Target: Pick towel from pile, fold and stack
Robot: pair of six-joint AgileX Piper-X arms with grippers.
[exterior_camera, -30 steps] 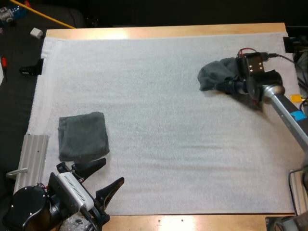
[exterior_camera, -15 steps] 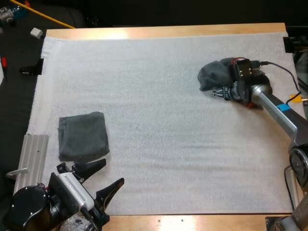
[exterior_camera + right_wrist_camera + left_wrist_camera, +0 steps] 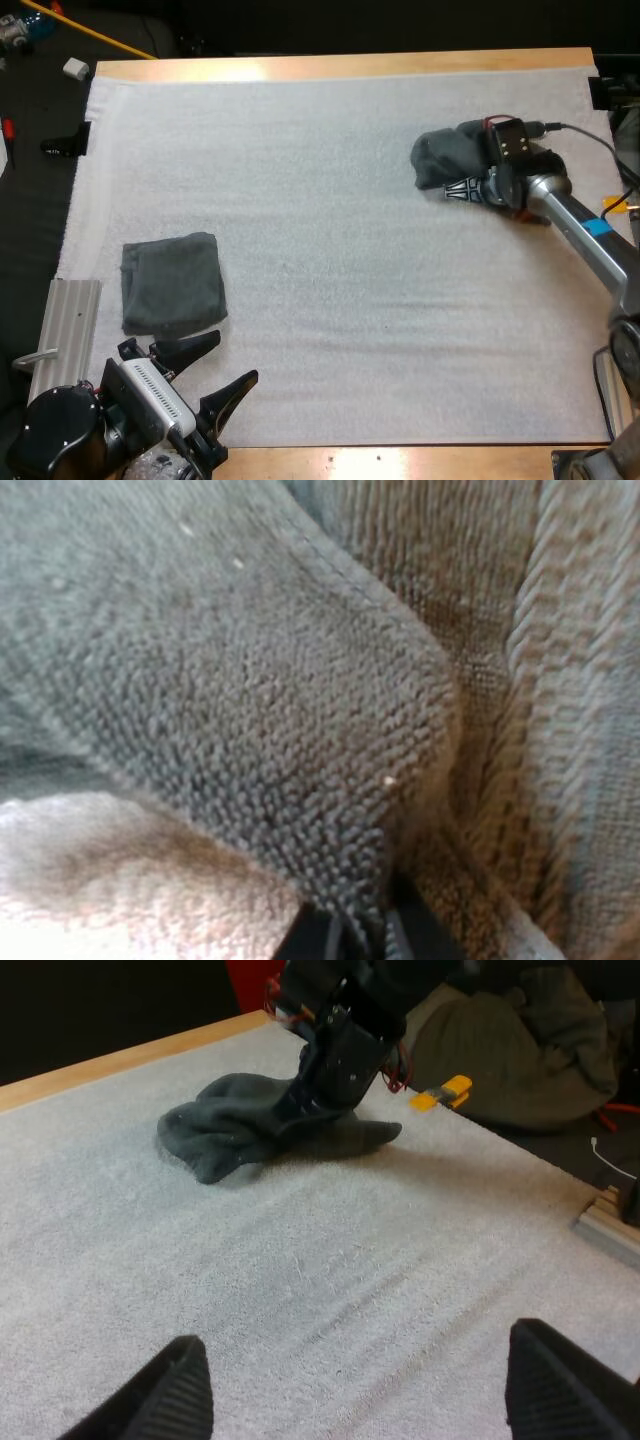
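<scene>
A crumpled dark grey-green towel (image 3: 445, 155) lies at the far right of the white mat (image 3: 330, 220). My right gripper (image 3: 455, 188) is down at its near edge, shut on a fold of the cloth. In the right wrist view the black fingertips (image 3: 350, 935) pinch the towel's hem (image 3: 250, 680). A folded towel (image 3: 172, 283) lies flat at the mat's near left. My left gripper (image 3: 232, 357) hovers open just in front of it, holding nothing. In the left wrist view its fingers (image 3: 355, 1360) stand wide apart, and the crumpled towel (image 3: 240, 1120) shows far off under the right arm.
A ribbed metal rail (image 3: 65, 330) lies off the mat's left edge beside my left arm. A yellow clip (image 3: 445, 1092) and a bulk of olive cloth (image 3: 520, 1040) sit past the table's right side. The wooden table edge (image 3: 340, 66) runs behind the mat.
My right gripper dropped onto the crumpled towel's near edge and shut on the cloth. The left arm and the folded towel have not moved.
</scene>
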